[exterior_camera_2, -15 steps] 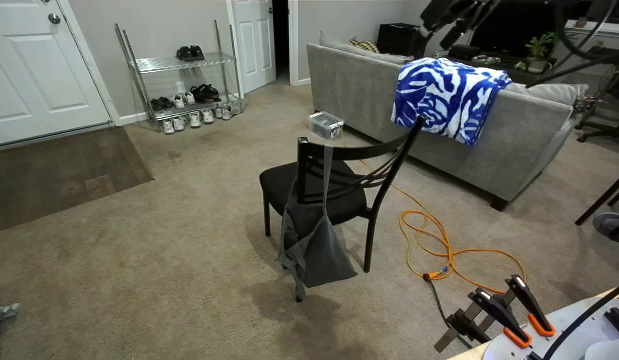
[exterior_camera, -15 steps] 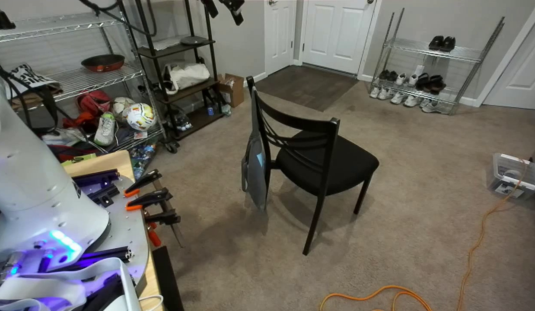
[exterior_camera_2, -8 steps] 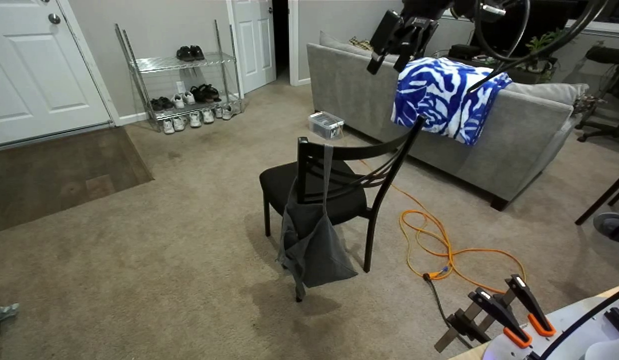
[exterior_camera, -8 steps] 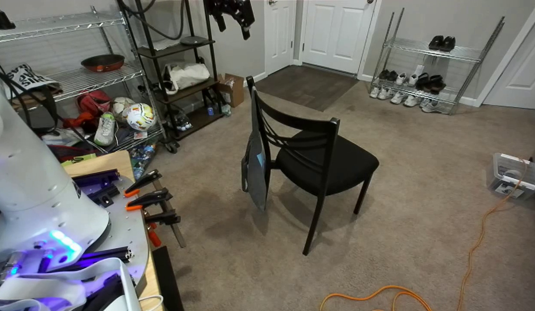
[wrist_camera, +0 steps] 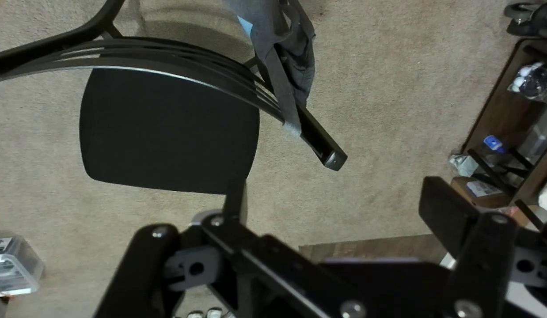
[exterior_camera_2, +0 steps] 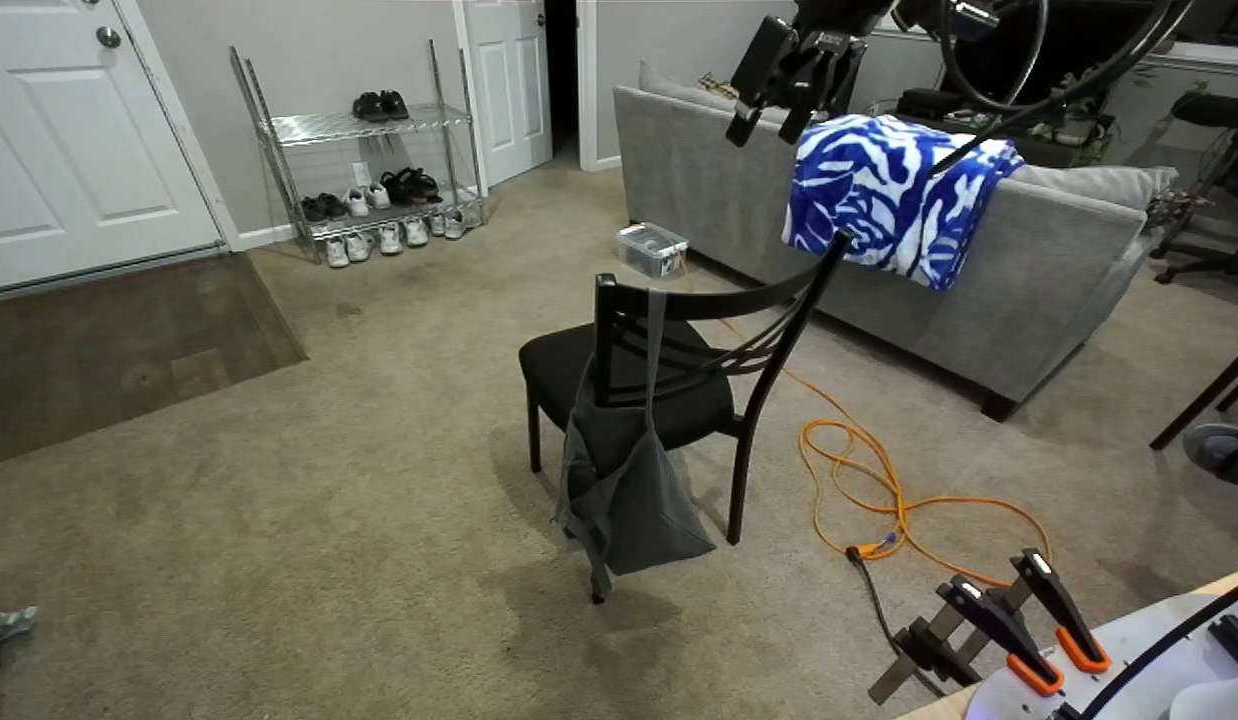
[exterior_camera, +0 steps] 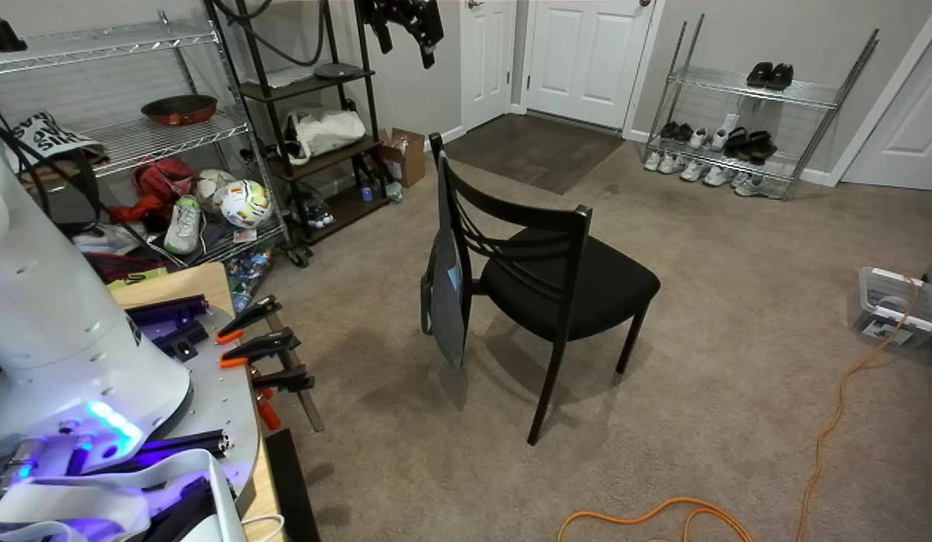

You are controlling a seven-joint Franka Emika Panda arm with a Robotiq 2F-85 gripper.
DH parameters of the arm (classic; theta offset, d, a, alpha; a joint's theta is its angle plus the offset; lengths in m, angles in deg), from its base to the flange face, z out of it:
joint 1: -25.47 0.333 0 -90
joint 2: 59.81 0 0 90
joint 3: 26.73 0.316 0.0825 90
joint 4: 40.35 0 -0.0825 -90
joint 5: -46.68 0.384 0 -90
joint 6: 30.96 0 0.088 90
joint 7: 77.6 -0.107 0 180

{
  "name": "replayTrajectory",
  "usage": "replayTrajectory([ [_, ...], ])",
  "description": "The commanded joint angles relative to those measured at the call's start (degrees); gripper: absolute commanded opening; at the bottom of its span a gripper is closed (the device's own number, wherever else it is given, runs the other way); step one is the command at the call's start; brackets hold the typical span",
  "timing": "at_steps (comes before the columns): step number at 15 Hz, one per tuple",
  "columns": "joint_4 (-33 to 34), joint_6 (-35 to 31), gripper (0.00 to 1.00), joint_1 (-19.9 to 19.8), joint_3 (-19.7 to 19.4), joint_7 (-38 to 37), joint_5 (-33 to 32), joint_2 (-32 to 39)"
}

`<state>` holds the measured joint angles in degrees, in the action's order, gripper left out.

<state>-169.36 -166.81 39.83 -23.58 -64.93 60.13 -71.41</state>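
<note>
With fingers (wrist_camera: 448, 216) observed spread well apart, the gripper (wrist_camera: 335, 194) is positioned higher than the nearby black chair (wrist_camera: 167, 132), from which a gray cloth (exterior_camera_2: 651, 510) is hung.

Black chair (exterior_camera: 579, 290), grey bag (exterior_camera_2: 644, 510), orange cord (exterior_camera_2: 900, 512)

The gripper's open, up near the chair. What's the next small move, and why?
I'd probably nudge the open gripper toward the strap of the hanging gray cloth. Its fingers are spread and hold nothing, and the strap, draped on the chair's backrest, shows higher in the wrist view than the gap between them, so closing here would likely miss it.
</note>
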Motion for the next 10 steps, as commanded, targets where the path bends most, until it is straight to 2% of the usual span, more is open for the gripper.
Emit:
replayTrajectory([
  [1, 0.17, 0.25, 1.0, -1.23, 1.2, 0.08, 0.24, 0.0],
  [4, 3.27, -1.02, 1.0, -1.17, 1.33, -0.21, 0.56, 0.87],
  [8, 14.82, -3.32, 1.0, 1.57, 6.12, -0.52, 0.3, 11.66],
  [10, 20.14, -2.06, 1.0, 2.54, 9.13, -1.13, -0.9, 17.1],
])
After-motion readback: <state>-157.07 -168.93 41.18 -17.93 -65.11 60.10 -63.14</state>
